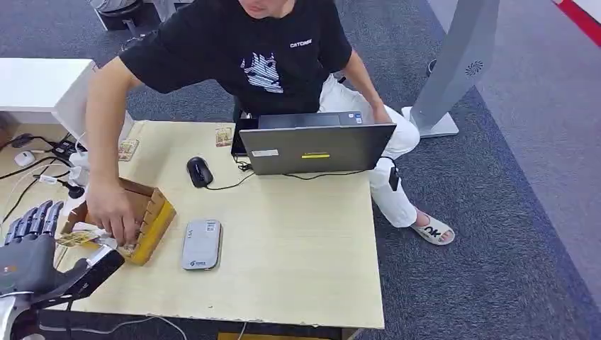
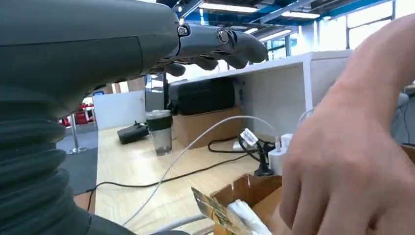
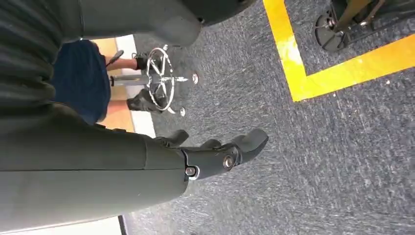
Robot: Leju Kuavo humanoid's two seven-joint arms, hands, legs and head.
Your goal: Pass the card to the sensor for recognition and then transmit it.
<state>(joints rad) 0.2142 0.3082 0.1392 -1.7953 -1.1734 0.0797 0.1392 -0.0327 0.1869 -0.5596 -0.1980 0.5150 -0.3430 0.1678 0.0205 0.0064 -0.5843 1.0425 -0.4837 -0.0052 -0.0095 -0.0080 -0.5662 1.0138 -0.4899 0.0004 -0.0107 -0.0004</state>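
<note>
Left hand (image 1: 32, 244): hovering open, dark fingers spread, holding nothing, beside the cardboard box (image 1: 145, 212).
Right hand (image 3: 215, 156): hanging over grey carpet, fingers apart, holding nothing.
Card (image 1: 78, 237): glossy printed rectangle, lying at the box, touching a person's hand (image 1: 113, 209).
Sensor (image 1: 201, 244): flat grey rounded slab resting on the woodgrain tabletop (image 1: 298, 248).

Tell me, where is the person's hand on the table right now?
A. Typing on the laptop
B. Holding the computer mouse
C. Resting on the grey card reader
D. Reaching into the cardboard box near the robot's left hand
D: the person's hand is in the open cardboard box by the table's left edge, close to the robot's left hand, well away from the mouse, laptop and grey reader.
</note>
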